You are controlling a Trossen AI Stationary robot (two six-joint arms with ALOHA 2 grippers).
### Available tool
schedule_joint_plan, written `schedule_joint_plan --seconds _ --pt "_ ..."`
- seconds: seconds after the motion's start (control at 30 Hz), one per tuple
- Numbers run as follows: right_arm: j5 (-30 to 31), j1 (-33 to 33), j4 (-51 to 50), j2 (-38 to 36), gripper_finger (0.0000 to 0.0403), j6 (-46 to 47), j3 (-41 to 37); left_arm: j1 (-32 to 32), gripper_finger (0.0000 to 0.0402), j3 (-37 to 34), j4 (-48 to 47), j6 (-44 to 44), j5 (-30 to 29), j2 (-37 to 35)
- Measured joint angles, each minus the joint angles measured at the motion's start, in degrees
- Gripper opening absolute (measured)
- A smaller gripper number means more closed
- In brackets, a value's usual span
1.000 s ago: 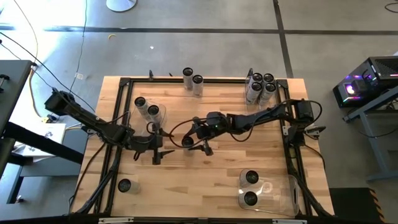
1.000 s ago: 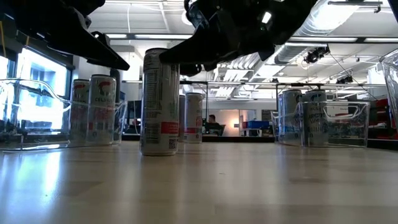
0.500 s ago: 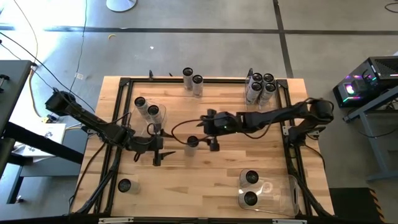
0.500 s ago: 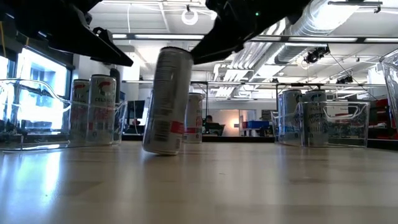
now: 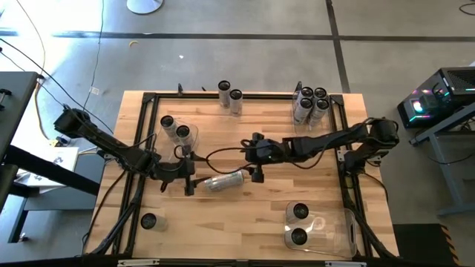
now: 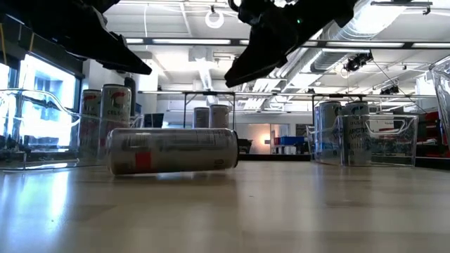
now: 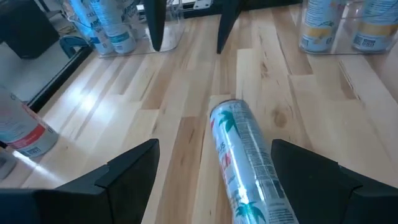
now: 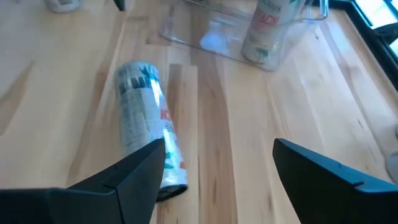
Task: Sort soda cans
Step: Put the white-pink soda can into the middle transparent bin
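One soda can (image 5: 223, 181) lies on its side in the middle of the table, also visible in the low view (image 6: 172, 150). My left gripper (image 5: 189, 172) is open at the can's left end. In the left wrist view the can (image 7: 245, 162) reaches in between the two fingers, and I see no touch. My right gripper (image 5: 251, 157) is open and hangs above the can's right end (image 8: 146, 124), well clear of it in the low view (image 6: 256, 60).
A clear bin (image 5: 194, 141) at the far left holds two cans. Another clear bin (image 5: 341, 230) at the near right also holds two. Several cans (image 5: 310, 104) stand at the far right, two (image 5: 230, 96) at the far middle, one (image 5: 149, 221) near left.
The can stood upright in the middle of the table, tipped, and has fallen flat on its side. My right gripper has drawn back toward the table's right edge, tipping up nearer to level.
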Motion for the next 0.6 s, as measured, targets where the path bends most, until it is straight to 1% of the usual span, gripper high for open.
schedule_joint_plan --seconds 0.13,0.23,0.3,0.37,0.43,0.53,0.6 --pt "-0.1 0.4 0.0 -0.1 0.0294 -1.4 0.0 1.1 0.0303 0.0 0.2 -0.2 2.0 0.3" --pt "-0.8 0.6 -1.1 -0.1 0.0293 -1.8 0.0 4.9 0.0303 0.2 -0.4 -1.2 8.9 0.8" --pt "-1.5 0.6 -2.3 -0.2 0.0293 -1.4 0.0 8.3 0.0303 2.5 -4.4 -3.0 14.4 2.1" --pt "-2.5 0.6 -4.2 -0.4 0.0293 -0.1 0.0 11.7 0.0303 6.8 -10.8 -3.7 20.0 4.7" --pt "-2.5 0.8 -6.8 -1.3 0.0293 1.2 0.0 14.2 0.0303 12.5 -17.5 -3.6 24.0 8.8" --pt "-1.8 1.7 -10.4 -3.1 0.0293 3.1 0.0 15.8 0.0303 21.1 -25.5 -1.3 26.2 17.0" --pt "0.0 2.8 -13.0 -4.6 0.0293 4.4 0.0 16.0 0.0303 26.0 -29.3 0.9 28.3 22.9"
